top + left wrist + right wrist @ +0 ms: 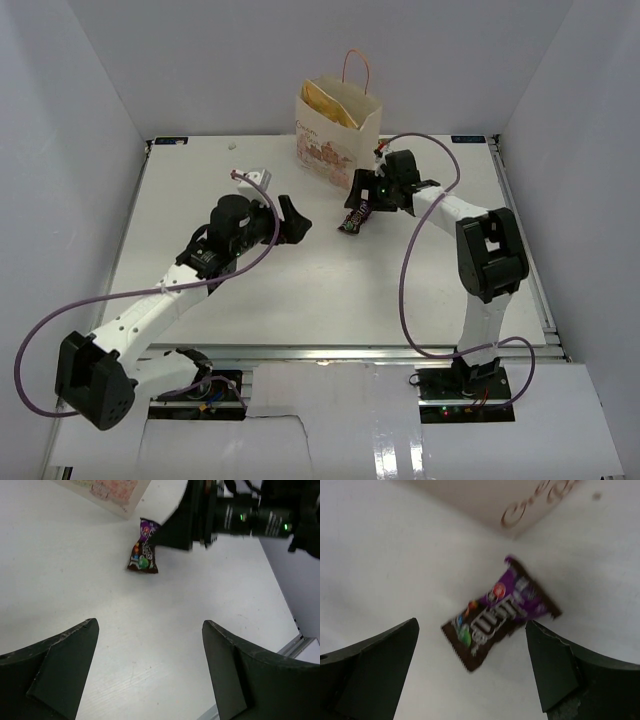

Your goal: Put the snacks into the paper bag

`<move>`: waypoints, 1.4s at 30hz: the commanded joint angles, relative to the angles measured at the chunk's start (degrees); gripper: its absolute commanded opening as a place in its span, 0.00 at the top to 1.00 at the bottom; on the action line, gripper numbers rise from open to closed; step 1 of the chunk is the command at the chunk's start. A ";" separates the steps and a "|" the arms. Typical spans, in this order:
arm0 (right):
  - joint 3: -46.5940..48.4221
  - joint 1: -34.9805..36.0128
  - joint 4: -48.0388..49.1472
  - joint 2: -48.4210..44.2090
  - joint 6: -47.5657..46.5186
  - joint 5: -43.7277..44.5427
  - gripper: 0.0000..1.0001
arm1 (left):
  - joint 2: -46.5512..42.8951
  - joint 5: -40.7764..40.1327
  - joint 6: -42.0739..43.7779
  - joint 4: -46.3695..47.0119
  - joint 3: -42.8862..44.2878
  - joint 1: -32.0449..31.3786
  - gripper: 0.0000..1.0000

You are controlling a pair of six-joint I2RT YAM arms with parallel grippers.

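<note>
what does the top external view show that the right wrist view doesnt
Only top external: the left gripper, open, and the paper bag with its open top, a yellow-tan chip bag inside and an orange cord handle. Only right wrist: the M&M's lettering on the dark packet, seen between the jaws of the open right gripper. Both: that packet lying on the table just beside the bag.

- A white table with a flat, matte top carries everything.
- A cream-white paper bag stands upright on it near the far edge, printed front facing the near side.
- A dark purple-and-brown M&M's pack lies on the surface just in front of the bag's right corner.
</note>
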 commanded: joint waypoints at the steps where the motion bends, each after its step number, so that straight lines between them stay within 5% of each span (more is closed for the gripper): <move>1: 10.12 0.91 0.60 6.89 5.04 13.94 0.07 | -6.06 -2.22 -4.63 -1.03 -5.52 0.08 0.05; 9: 15.06 3.46 -1.52 13.32 6.81 25.83 0.13 | -11.35 -6.01 -6.92 -5.43 -8.52 0.00 0.04; 19: 5.49 3.99 1.21 8.41 10.59 23.11 0.65 | -8.45 -4.95 -7.27 -4.02 -8.00 0.00 0.04; 26: -2.87 2.50 5.16 -1.86 7.08 16.45 0.92 | -7.83 -1.79 -6.92 -1.56 -8.96 0.00 0.04; 35: -0.69 -4.79 8.51 -16.10 -12.23 -10.24 0.92 | -8.88 -1.00 -5.87 1.69 -10.19 0.00 0.04; 42: 19.69 -5.07 8.41 -14.64 -20.59 -8.02 0.92 | -7.57 0.06 -4.46 3.71 -10.02 0.00 0.04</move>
